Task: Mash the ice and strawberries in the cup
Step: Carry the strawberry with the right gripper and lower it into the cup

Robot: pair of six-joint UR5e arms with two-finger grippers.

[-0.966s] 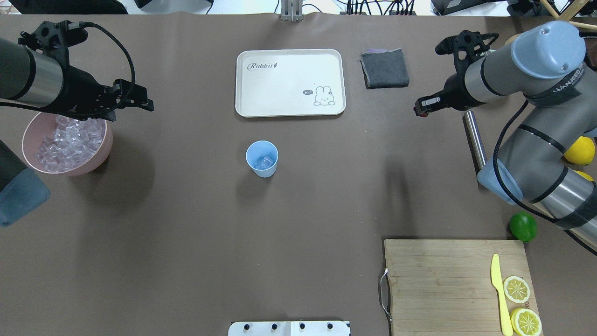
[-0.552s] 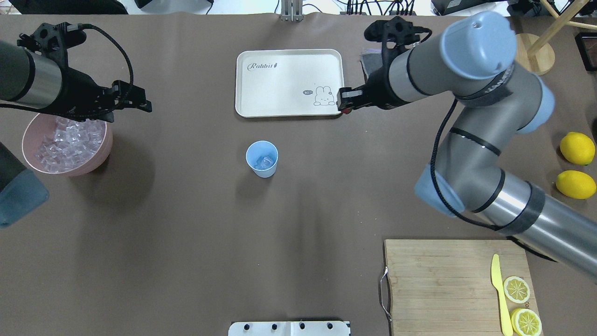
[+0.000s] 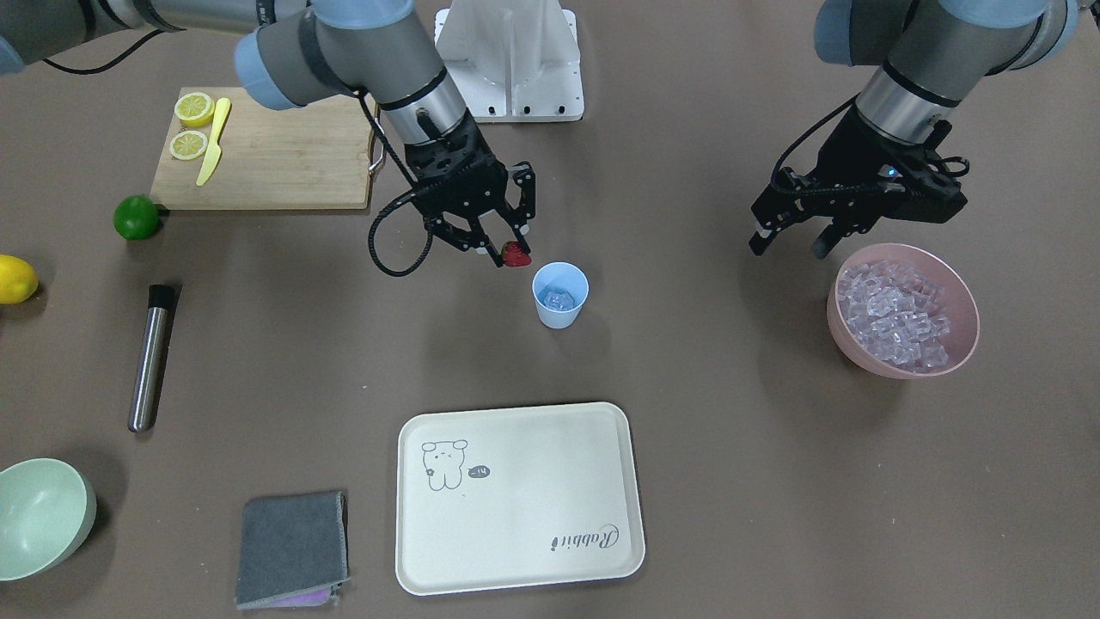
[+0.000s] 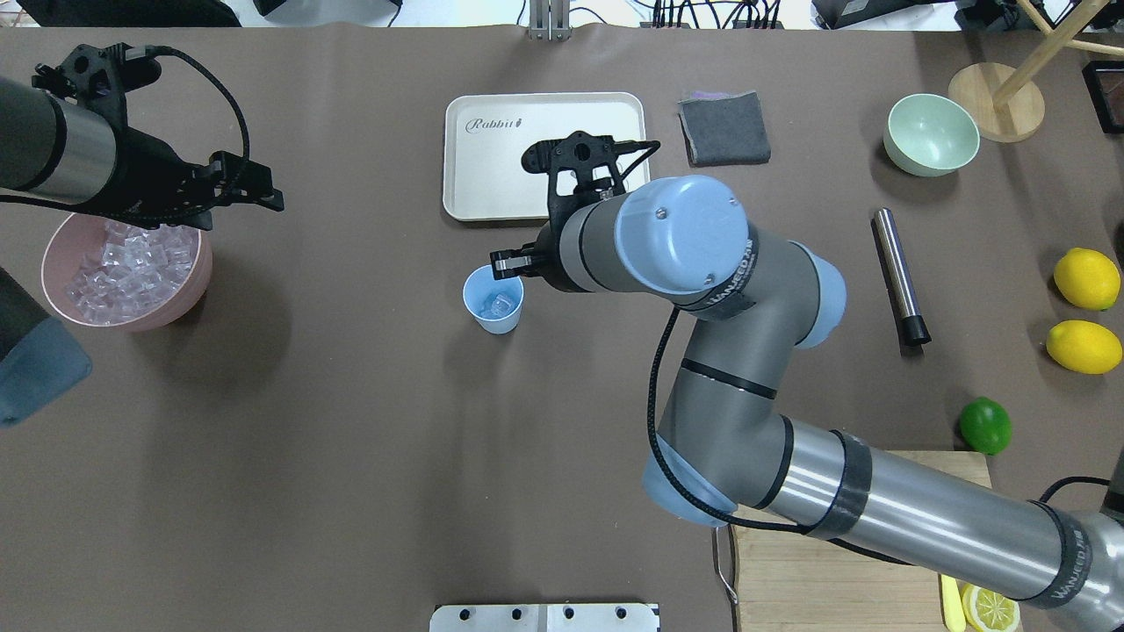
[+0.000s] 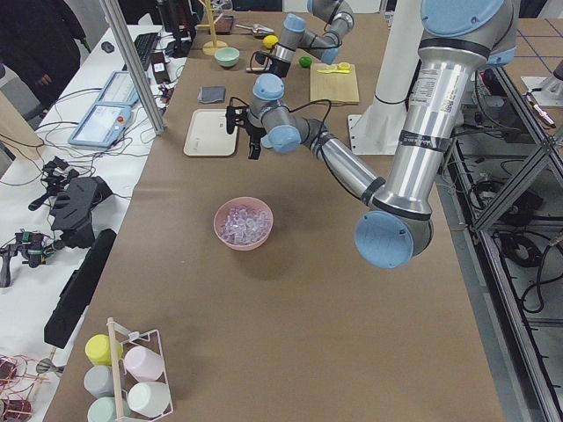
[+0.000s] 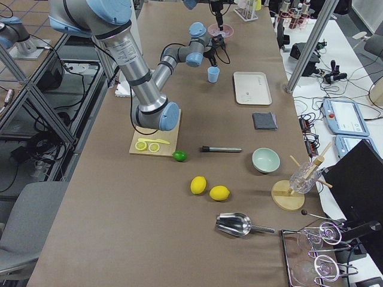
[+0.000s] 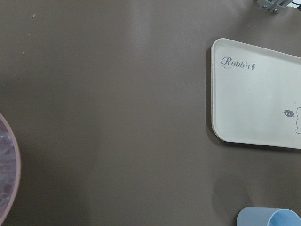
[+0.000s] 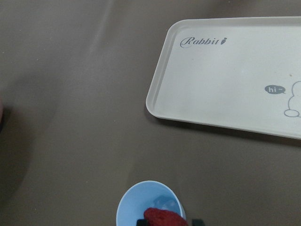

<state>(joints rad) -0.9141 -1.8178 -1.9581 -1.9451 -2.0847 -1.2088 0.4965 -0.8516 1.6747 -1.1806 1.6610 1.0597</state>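
The light-blue cup [image 4: 493,298] stands mid-table with a few ice cubes [image 4: 499,305] inside; it also shows in the front view [image 3: 560,297]. My right gripper [image 3: 511,256] is shut on a small red strawberry [image 3: 516,254] and holds it just beside and above the cup's rim. In the right wrist view the strawberry [image 8: 164,217] hangs over the cup [image 8: 141,202]. My left gripper [image 3: 786,242] is open and empty, above the table beside the pink bowl [image 3: 967,340] full of ice [image 3: 898,314].
A white rabbit tray [image 4: 492,167] lies beyond the cup. A grey cloth [image 4: 724,127], pale green bowl [image 4: 931,134], metal muddler [image 4: 898,274], two lemons [image 4: 1087,278], a lime [image 4: 984,425] and a cutting board [image 3: 266,150] fill the robot's right side.
My right arm has swung left from the far right, past the tray's corner, to the cup, with the strawberry in its gripper. The left arm has barely moved.
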